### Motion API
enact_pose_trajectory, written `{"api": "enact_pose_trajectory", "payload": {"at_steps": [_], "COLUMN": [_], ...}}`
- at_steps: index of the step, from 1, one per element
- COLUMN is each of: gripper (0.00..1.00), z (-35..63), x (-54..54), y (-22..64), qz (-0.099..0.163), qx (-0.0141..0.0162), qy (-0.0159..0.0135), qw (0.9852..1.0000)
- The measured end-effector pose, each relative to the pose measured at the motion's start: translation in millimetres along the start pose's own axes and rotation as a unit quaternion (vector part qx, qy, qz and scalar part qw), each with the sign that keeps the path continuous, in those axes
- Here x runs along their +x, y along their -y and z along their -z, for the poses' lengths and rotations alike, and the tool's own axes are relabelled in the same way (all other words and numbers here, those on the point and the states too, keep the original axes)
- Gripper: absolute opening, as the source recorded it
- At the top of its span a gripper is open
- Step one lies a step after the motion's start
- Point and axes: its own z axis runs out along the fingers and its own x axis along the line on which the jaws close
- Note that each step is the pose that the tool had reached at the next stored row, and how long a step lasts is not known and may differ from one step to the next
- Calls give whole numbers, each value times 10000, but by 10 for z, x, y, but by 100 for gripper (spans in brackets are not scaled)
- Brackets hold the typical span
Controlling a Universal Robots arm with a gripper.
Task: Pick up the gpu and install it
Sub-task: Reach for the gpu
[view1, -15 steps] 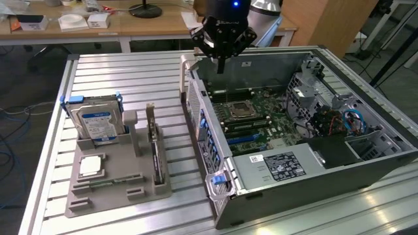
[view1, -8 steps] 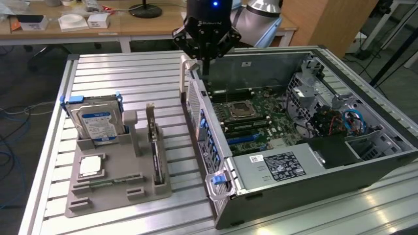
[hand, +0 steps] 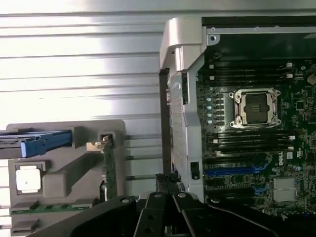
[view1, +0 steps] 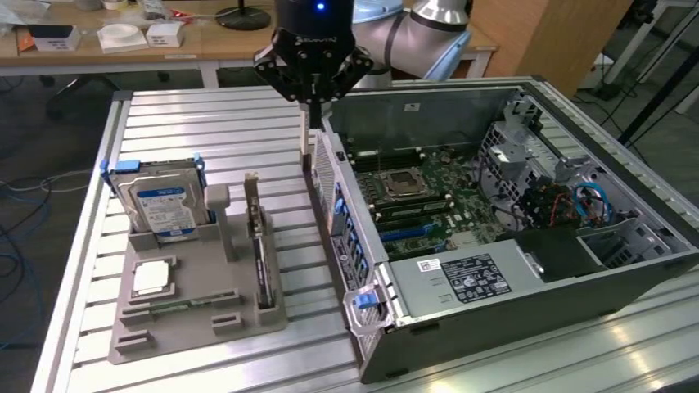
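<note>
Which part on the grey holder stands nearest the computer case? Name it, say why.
The gpu, the thin dark card on edge at the holder side facing the case. The blue-labelled hard drive and square silver CPU sit farther off.

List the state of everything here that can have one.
gripper, shut, nothing held, above the computer case edge.
gpu, standing on edge in the gray holder, untouched.
hard drive, upright in the holder.
CPU chip, flat on the holder.
computer case, on its side, panel off.
CPU socket, looks empty.
</note>
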Motion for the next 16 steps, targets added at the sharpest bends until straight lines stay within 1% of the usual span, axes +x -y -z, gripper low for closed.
{"api": "enact_pose_trajectory", "payload": {"at_steps": [16], "gripper": [11], "z": [23], "x": [723], "y": [53], "qz": [1], "qx": [0], "qy": [1], "qw": [10000]}}
